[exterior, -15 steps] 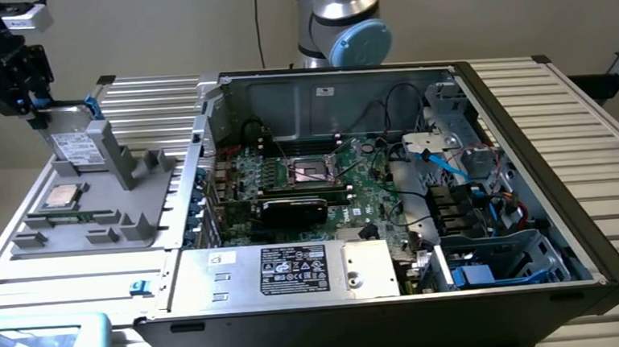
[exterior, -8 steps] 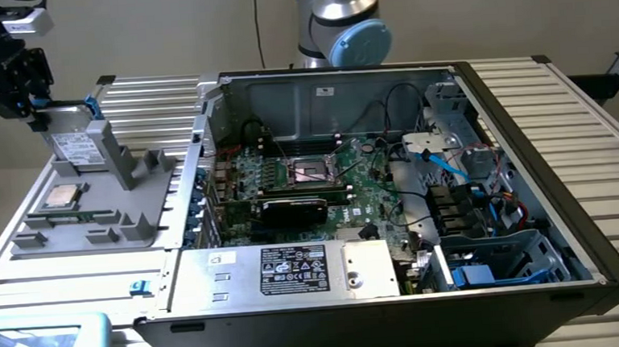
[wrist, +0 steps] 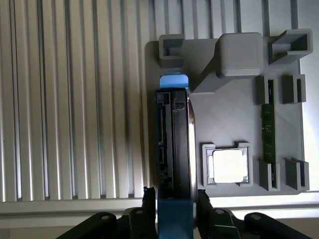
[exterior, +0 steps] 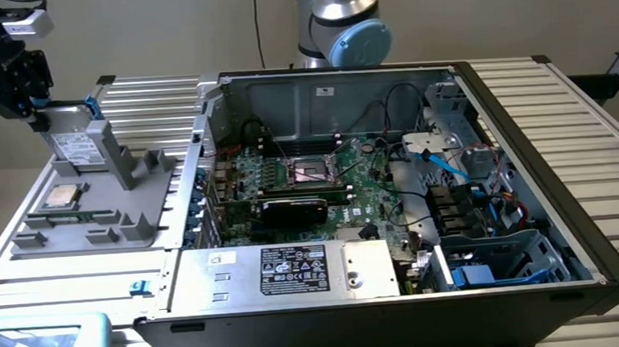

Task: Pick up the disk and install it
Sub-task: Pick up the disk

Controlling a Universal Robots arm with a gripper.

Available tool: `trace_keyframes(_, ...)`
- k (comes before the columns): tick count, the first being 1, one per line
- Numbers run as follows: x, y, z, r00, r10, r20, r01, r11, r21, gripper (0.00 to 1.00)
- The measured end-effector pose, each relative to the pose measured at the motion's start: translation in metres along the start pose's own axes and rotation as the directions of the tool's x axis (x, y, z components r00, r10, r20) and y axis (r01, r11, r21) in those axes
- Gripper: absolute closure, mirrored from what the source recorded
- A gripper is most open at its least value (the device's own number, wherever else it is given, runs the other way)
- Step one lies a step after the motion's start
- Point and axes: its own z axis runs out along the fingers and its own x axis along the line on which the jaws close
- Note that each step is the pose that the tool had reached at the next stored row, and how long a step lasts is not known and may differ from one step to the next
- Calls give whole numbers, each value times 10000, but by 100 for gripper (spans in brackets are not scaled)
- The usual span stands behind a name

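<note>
The disk (exterior: 71, 144) stands on edge in the grey holder (exterior: 129, 210) at the exterior view's left, its white label facing out and a blue carrier tab at its upper end. My gripper (exterior: 39, 119) is down over that upper end. In the wrist view the disk (wrist: 172, 144) runs edge-on away from me, and my gripper (wrist: 174, 201) has a finger at each side of its blue carrier. The disk still rests in the holder (wrist: 224, 114).
A square silver CPU chip (exterior: 63, 195) (wrist: 228, 166) and a green memory stick (wrist: 267, 124) lie in the same holder. The open computer case (exterior: 521, 112) fills the ribbed table's middle, with a drive cage (exterior: 498, 263) at its front right and a silver box (exterior: 283, 270) in front.
</note>
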Motion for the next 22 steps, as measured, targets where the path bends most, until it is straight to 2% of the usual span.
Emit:
trace_keyframes(1,0,0,0,10000,0,0,0,10000,0,61)
trace_keyframes(3,0,0,0,10000,0,0,0,10000,1,63)
trace_keyframes(22,-1,10,1,10000,1,0,-1,10000,2,63)
